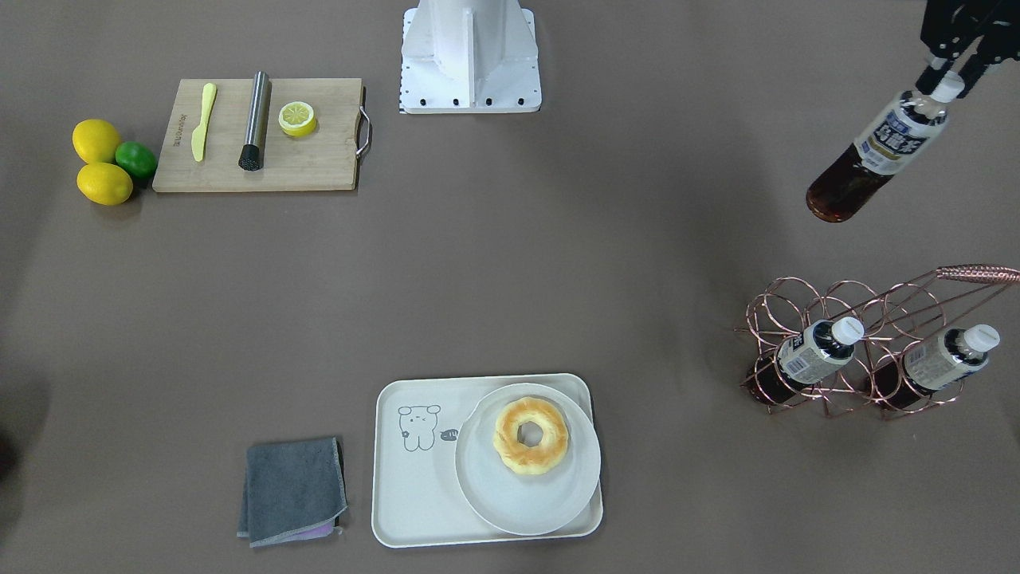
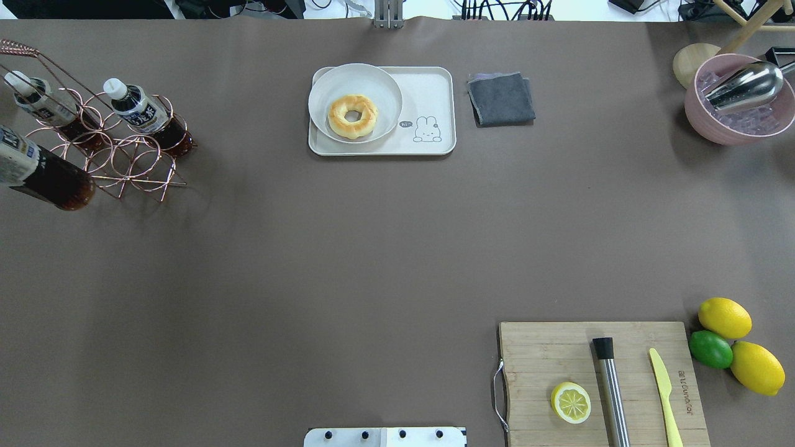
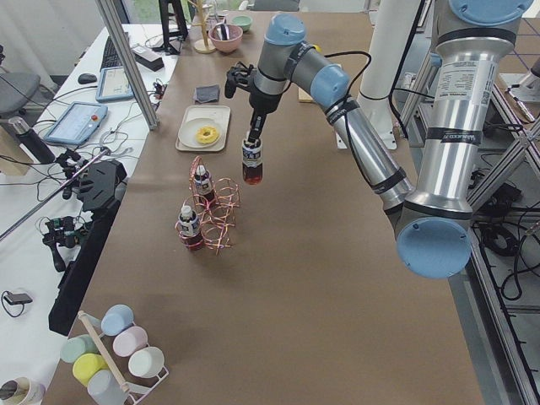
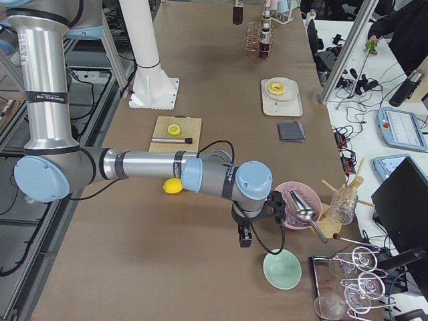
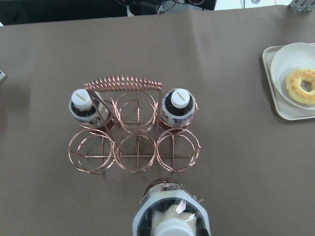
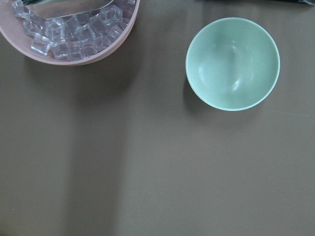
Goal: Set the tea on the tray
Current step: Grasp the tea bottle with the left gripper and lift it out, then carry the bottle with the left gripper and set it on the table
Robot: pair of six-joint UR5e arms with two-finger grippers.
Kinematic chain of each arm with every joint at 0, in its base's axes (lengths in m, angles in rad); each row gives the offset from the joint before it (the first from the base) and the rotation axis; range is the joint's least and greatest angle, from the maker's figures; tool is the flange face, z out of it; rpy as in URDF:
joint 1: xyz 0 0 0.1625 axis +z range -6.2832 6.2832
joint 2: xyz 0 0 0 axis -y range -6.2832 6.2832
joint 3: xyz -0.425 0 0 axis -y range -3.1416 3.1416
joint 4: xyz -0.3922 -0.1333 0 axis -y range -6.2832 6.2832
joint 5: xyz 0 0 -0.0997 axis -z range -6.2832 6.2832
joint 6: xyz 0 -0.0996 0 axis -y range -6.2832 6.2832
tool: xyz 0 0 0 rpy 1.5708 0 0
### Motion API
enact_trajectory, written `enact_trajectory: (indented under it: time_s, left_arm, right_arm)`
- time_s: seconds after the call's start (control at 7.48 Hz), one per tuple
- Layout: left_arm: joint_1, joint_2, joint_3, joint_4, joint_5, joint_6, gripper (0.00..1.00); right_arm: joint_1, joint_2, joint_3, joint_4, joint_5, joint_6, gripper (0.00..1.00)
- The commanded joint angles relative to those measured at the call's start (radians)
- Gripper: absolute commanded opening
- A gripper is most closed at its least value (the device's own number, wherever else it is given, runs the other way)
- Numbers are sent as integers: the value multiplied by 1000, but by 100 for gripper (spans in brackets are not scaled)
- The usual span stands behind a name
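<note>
My left gripper (image 1: 950,78) is shut on the white cap of a tea bottle (image 1: 876,155) and holds it tilted in the air, clear of the table, beside the copper wire rack (image 1: 868,351). The held bottle also shows in the overhead view (image 2: 43,177) and fills the bottom of the left wrist view (image 5: 172,216). Two alike bottles (image 1: 813,359) (image 1: 944,359) stand in the rack. The cream tray (image 1: 406,494) with the bear drawing lies far off; a round white plate (image 1: 550,502) with a doughnut (image 1: 531,436) sits on it. My right gripper (image 4: 245,237) shows only in the exterior right view; it is empty, but I cannot tell whether it is open or shut.
A folded grey cloth (image 1: 292,490) lies beside the tray. A wooden cutting board (image 1: 319,167) carries a yellow knife, a metal muddler and half a lemon; lemons and a lime (image 1: 103,159) lie next to it. A pink bowl of ice (image 2: 739,105) and a green bowl (image 6: 232,64) are near my right arm.
</note>
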Motion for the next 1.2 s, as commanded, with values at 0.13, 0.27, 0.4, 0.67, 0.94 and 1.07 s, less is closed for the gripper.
enact_trajectory:
  time_s: [0.13, 0.27, 0.4, 0.67, 0.94, 1.07]
  left_arm:
    - [309, -122, -61, 16, 147, -393, 0]
    - [386, -197, -38, 69, 185, -470, 0]
    - [405, -377, 26, 198, 227, -492, 0]
    - [439, -587, 150, 309, 265, -507, 0]
    - [575, -736, 296, 306, 398, -594, 0]
    - [635, -768, 345, 299, 446, -631, 0]
  right_arm:
    - [0, -5, -1, -1, -1, -3, 100]
    - [0, -4, -3, -1, -2, -3, 100]
    - [0, -2, -3, 1, -5, -3, 100]
    - [0, -2, -4, -1, -5, -2, 100]
    - [0, -1, -5, 1, -4, -2, 100]
    - [0, 1, -6, 1, -4, -2, 100]
